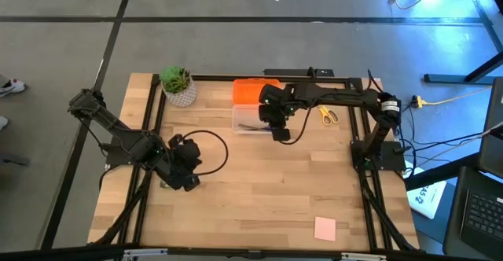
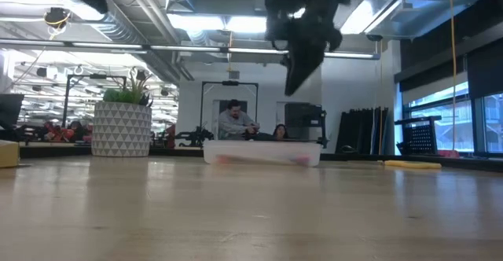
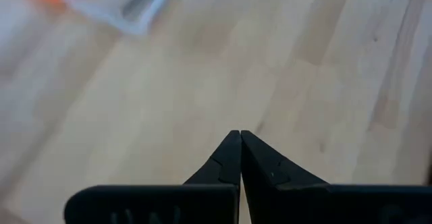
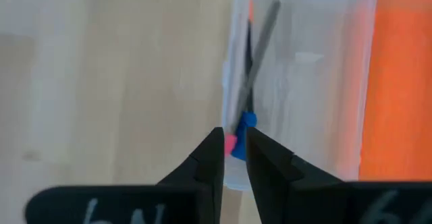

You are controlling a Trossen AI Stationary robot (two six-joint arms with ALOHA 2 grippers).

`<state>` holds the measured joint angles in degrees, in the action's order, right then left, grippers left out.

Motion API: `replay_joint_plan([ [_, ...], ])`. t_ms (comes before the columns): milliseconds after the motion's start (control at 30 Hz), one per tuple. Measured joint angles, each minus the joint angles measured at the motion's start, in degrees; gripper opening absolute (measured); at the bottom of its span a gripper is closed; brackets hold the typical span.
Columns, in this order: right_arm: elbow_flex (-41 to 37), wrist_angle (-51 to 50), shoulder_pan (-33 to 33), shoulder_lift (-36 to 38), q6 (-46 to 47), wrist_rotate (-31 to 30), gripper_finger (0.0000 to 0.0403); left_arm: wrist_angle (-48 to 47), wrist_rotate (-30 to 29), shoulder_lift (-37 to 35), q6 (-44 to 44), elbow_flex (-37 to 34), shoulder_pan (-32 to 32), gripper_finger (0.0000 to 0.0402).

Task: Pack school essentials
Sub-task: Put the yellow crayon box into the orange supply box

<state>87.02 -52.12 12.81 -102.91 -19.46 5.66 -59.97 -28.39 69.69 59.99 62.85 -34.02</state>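
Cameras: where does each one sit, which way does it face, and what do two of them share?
High: above the table, looking straight down; both arms show, left gripper moving, right gripper by the clear case.
Low: at table-top height, looking level toward the room; right arm hangs in from above, potted plant on the picture's left.
Left wrist: on the left arm, facing bare table; own fingers shut.
Right wrist: on the right arm, facing the case's edge; own fingers slightly apart.
Shared: high and right wrist both show the orange lid.
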Motion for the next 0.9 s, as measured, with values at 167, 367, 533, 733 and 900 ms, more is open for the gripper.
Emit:
replay_joint_plan([
  [167,5.92,-3.88,-3.88,0.02,1.44,0.02,0.005,-3.37,7.51,0.0,20.26,0.0,-0.04,0.0],
  [367,11.28,-4.78,-9.06,0.04,4.08,1.82,0.0028,-5.21,15.18,0.0,33.97,0.01,-1.85,0.0],
  [533,13.74,-4.4,-12.0,0.06,5.75,7.2,0.0005,-9.38,19.75,0.0,43.11,0.0,-3.79,0.0],
  [733,14.09,-2.36,-14.9,0.07,7.13,9.49,0.0012,-9.99,24.48,-0.04,51.45,-3.15,-7.12,0.0],
  [900,14.08,-1.4,-16.61,0.07,6.97,9.52,0.0004,-8.87,26.79,-0.04,53.91,-6.24,-8.35,0.0],
])
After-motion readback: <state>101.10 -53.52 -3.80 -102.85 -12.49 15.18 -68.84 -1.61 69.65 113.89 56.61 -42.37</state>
